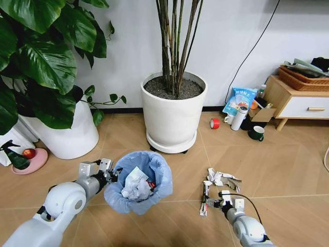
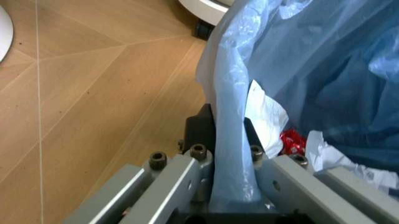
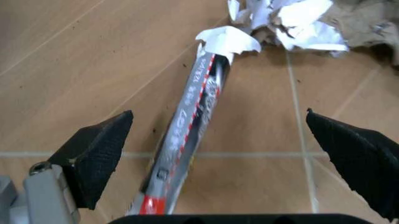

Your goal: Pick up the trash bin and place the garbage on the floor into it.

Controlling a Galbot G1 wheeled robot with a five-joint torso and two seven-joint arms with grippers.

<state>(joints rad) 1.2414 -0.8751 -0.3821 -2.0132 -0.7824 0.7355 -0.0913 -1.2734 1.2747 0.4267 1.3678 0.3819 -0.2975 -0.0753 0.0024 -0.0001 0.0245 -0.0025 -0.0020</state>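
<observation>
While the left tool point(image 1: 109, 175) is clamped on the rim of the trash bin point(image 1: 139, 182), pinching the blue bag point(image 2: 234, 140) between its fingers, the right tool point(image 1: 215, 202) hangs low over the wooden floor point(image 1: 277, 164) with its black fingers point(image 3: 100, 154) spread wide apart. Between those fingers lies a long silver-and-red wrapper point(image 3: 190, 126), its far end touching a piece of white paper. Inside the bin sit crumpled white paper point(image 1: 135, 185) and a bit of red wrapper point(image 2: 292, 142). Just beyond the long wrapper lies a heap of crumpled white and brown paper point(image 1: 222, 178). Farther back stands a big white plant pot point(image 1: 173, 116) against the wall.
</observation>
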